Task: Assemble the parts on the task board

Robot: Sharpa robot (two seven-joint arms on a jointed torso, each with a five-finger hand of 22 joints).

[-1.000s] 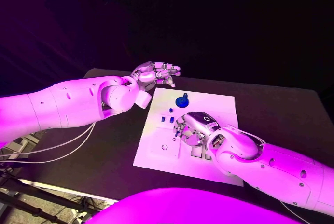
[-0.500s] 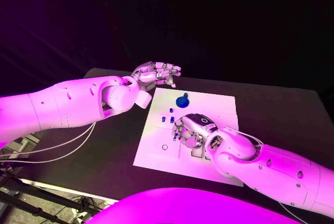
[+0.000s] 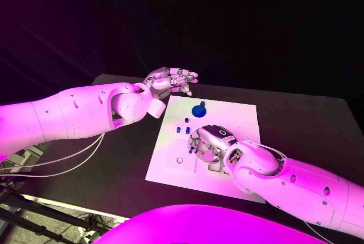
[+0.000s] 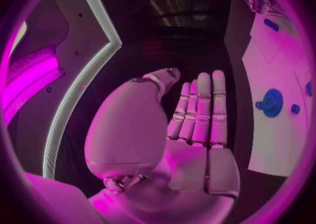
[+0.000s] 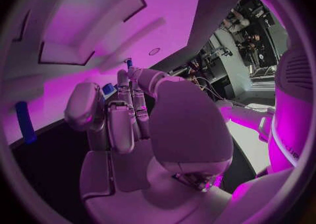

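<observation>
Blue small plastic parts (image 3: 182,130) stand mid-board on the white task board (image 3: 235,113) just left of my right robot hand (image 3: 209,144), whose curled fingers, grip unclear, might topple them; my left robot hand (image 3: 168,80) hovers empty, fingers apart, off the board's far-left corner.

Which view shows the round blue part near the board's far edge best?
The left wrist view: the round blue part lies unobstructed on the task board, its toothed rim visible. The head view shows it smaller. In the right wrist view I cannot find it.
</observation>
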